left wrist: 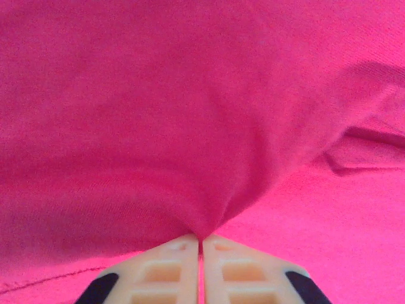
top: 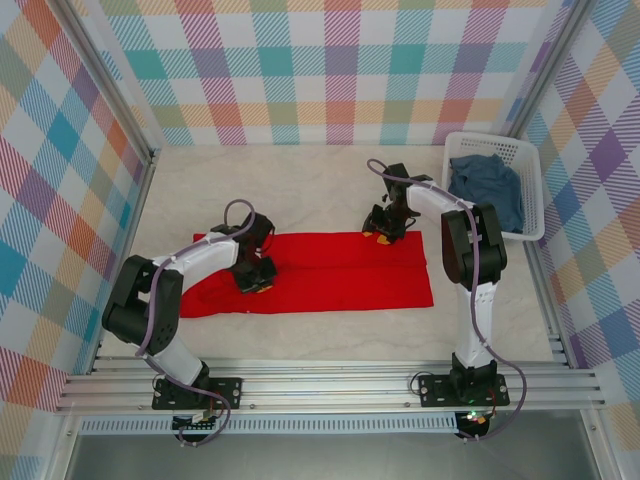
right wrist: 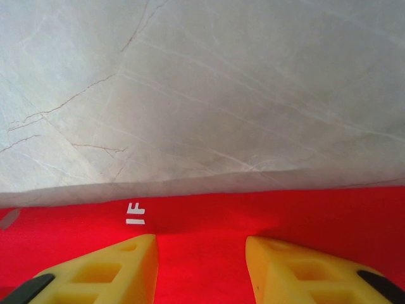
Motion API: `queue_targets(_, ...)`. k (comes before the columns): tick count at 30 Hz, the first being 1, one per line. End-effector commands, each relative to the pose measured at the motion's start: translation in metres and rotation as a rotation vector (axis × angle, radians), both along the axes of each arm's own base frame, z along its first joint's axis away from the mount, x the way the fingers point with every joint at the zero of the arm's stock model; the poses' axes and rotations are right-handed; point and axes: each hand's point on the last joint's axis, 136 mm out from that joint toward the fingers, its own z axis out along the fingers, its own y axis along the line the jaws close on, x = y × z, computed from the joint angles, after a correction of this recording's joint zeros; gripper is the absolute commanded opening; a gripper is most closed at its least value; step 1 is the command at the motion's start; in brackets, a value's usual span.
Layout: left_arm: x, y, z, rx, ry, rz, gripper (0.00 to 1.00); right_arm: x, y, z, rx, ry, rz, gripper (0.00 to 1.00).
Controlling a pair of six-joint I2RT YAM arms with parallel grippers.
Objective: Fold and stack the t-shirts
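The red t-shirt [top: 330, 275] lies as a long flat strip across the middle of the table. My left gripper [top: 256, 281] rests on its near-left part. In the left wrist view that left gripper [left wrist: 201, 239] is shut on a pinched-up fold of the red t-shirt [left wrist: 158, 114]. My right gripper [top: 382, 230] stands at the shirt's far edge. Its yellow fingers [right wrist: 114, 269] stand apart and press down on the flat red t-shirt [right wrist: 316, 215], close to a small white mark [right wrist: 135, 213]. The blue-grey t-shirt [top: 487, 185] lies crumpled in the basket.
A white lattice basket [top: 488, 143] stands at the back right against the checked wall. Bare marble tabletop [top: 300, 190] stretches beyond the red shirt's far edge, also ahead of the right fingers on the tabletop [right wrist: 190, 82]. Checked walls close in on three sides.
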Motion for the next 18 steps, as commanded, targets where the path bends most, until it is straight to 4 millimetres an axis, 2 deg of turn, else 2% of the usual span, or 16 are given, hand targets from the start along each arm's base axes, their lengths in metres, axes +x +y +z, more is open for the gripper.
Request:
queue_targets(1, 0.005, -0.021, 0.006, -0.042, -0.007, -0.037, 0.04, -0.019, -0.016, -0.034, -0.080, 0.104, -0.013, 0.43)
queue_targets(7, 0.000, -0.027, 0.004, -0.041, 0.027, -0.042, 0.01, -0.020, -0.016, -0.034, -0.081, 0.108, -0.012, 0.43)
queue_targets(11, -0.008, -0.021, 0.003, -0.008, 0.073, -0.055, 0.01, -0.021, -0.016, -0.035, -0.077, 0.111, -0.013, 0.43)
queue_targets(12, -0.010, -0.020, 0.004, 0.004, 0.080, -0.057, 0.04, -0.021, -0.016, -0.035, -0.077, 0.110, -0.013, 0.43)
queue_targets(16, -0.023, -0.003, 0.012, 0.090, 0.143, -0.034, 0.28, -0.017, -0.016, -0.026, -0.075, 0.084, -0.004, 0.43)
queue_targets(18, -0.022, 0.007, 0.025, 0.129, 0.109, -0.011, 0.36, -0.014, -0.015, -0.018, -0.076, 0.057, 0.003, 0.43)
